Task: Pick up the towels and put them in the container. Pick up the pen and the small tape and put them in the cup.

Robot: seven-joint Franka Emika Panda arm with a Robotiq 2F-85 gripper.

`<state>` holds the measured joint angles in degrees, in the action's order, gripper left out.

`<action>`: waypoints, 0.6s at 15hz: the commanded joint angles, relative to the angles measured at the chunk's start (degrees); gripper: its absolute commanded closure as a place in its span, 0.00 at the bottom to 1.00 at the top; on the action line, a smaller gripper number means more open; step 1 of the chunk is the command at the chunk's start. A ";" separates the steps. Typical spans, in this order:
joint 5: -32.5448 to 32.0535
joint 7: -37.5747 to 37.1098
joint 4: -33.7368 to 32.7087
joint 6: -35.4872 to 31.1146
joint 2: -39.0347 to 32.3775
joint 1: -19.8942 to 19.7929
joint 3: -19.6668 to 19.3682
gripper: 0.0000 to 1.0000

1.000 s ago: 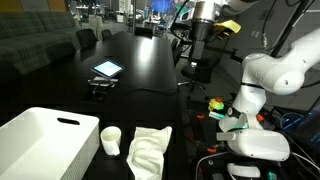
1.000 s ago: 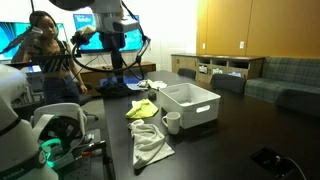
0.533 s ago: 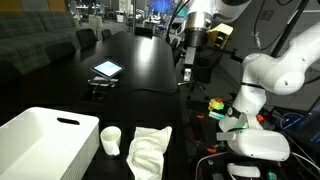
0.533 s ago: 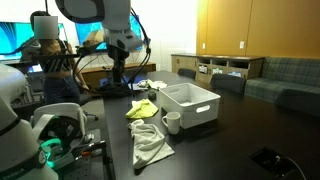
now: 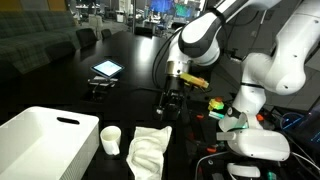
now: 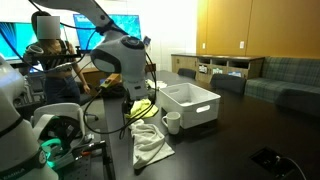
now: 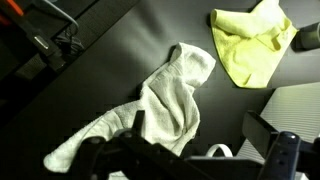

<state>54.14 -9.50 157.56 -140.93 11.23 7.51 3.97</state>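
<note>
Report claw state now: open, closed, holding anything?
Claw: open, holding nothing; the off-white soft cloth towel lies apart from it, not gripped.

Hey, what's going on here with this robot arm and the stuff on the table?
A robot arm is working at a dark table. Its gripper hangs open and empty over the off-white towel, which lies crumpled on the table beside the cup. The yellow-green towel lies a little further off, near the container. Neither towel is in the container yet, so the tidying looks barely started.
</note>
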 commanded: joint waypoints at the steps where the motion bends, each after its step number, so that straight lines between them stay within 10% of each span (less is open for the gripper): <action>1: 5.06 -1.54 -6.54 -2.65 -11.92 -0.28 1.06 0.00; 9: 4.07 -19.21 -10.61 -6.49 -23.98 0.44 0.76 0.00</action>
<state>57.67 -22.31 148.74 -145.14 -8.93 7.53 4.66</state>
